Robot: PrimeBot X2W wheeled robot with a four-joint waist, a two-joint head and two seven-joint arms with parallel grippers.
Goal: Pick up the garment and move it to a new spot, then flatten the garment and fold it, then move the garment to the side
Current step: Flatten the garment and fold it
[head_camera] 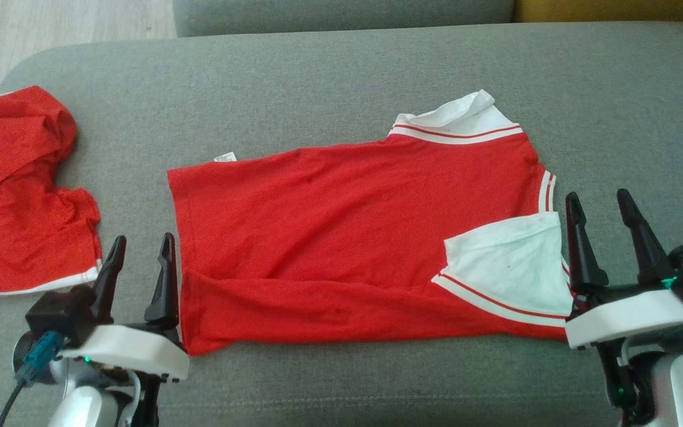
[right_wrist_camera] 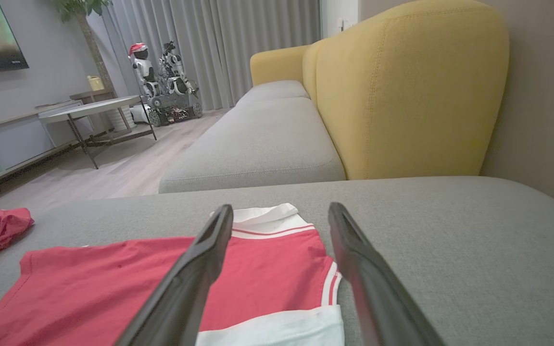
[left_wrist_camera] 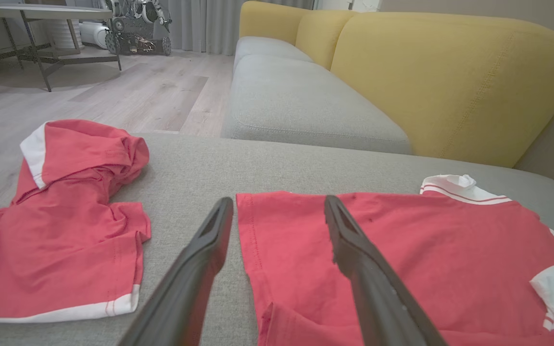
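A red garment (head_camera: pixel 347 237) with white collar and white sleeve trim lies flat on the grey cushion (head_camera: pixel 341 77), its near edge folded up over itself and a white sleeve (head_camera: pixel 510 264) folded in at the right. My left gripper (head_camera: pixel 143 249) stands open at the garment's left hem, holding nothing. At the garment's right end my right gripper (head_camera: pixel 602 204) also stands open and empty. In the left wrist view the garment (left_wrist_camera: pixel 402 254) lies under and right of the left gripper (left_wrist_camera: pixel 279 204). The right wrist view shows the collar (right_wrist_camera: pixel 267 218) beyond the right gripper (right_wrist_camera: pixel 282 211).
A second red garment (head_camera: pixel 18 196) lies crumpled at the cushion's left end. Behind the cushion stands a grey sofa seat (left_wrist_camera: pixel 296 96) with a yellow back (left_wrist_camera: pixel 450 81). Wooden floor, a table (right_wrist_camera: pixel 89 108) and small robots (right_wrist_camera: pixel 161 77) lie further off.
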